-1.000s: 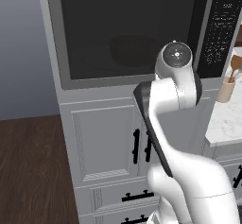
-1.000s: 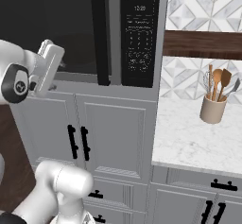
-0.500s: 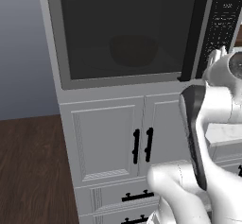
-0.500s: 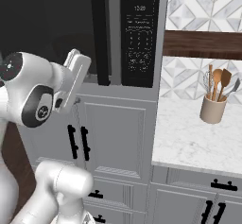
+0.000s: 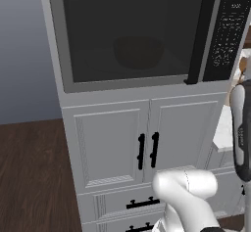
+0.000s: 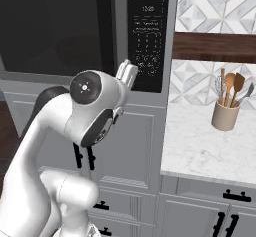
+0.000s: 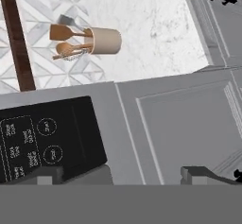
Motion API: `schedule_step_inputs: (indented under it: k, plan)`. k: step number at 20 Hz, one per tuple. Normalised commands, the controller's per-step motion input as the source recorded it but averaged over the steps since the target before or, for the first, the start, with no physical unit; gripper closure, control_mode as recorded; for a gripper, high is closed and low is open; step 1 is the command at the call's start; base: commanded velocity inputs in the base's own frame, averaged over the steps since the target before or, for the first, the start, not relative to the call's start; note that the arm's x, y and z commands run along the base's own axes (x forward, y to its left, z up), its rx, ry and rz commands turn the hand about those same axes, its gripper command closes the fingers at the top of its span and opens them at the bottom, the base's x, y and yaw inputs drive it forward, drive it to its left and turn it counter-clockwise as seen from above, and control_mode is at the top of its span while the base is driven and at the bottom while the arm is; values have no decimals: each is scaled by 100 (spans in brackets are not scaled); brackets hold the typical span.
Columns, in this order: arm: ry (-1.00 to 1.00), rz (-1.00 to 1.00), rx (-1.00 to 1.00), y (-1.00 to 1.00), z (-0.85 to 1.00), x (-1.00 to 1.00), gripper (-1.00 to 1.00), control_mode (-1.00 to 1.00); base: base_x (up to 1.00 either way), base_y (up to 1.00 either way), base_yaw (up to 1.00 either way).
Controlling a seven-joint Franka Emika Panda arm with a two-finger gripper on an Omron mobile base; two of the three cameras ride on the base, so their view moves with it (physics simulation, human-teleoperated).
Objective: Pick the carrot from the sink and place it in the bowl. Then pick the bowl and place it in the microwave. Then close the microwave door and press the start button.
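Note:
The microwave has its door shut, the black handle bar standing upright at the door's right side. Through the tinted window the bowl shows dimly inside. The carrot is hidden and the sink is out of view. My gripper is raised just in front of the lower part of the black control panel. In the hand view the fingertips stand wide apart, so the gripper is open and holds nothing, with the control panel at the lower left.
A beige utensil holder with wooden spoons stands on the marble counter to the right of the microwave. Grey cabinet doors with black handles are below the microwave. A dark wood shelf runs along the tiled wall.
The arm has swung from in front of the microwave door to the right. The hand now sits by the control panel. The door stays shut.

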Motion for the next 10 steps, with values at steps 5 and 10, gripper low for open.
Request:
schedule_step_inputs:
  k: [5, 10]
  plan:
    - [-1, 10, 3, -45, 2, 55, -100, -100, 0, 0, 0]
    - [0, 1, 0, 0, 0, 76, -100, -100, 0, 0, 0]
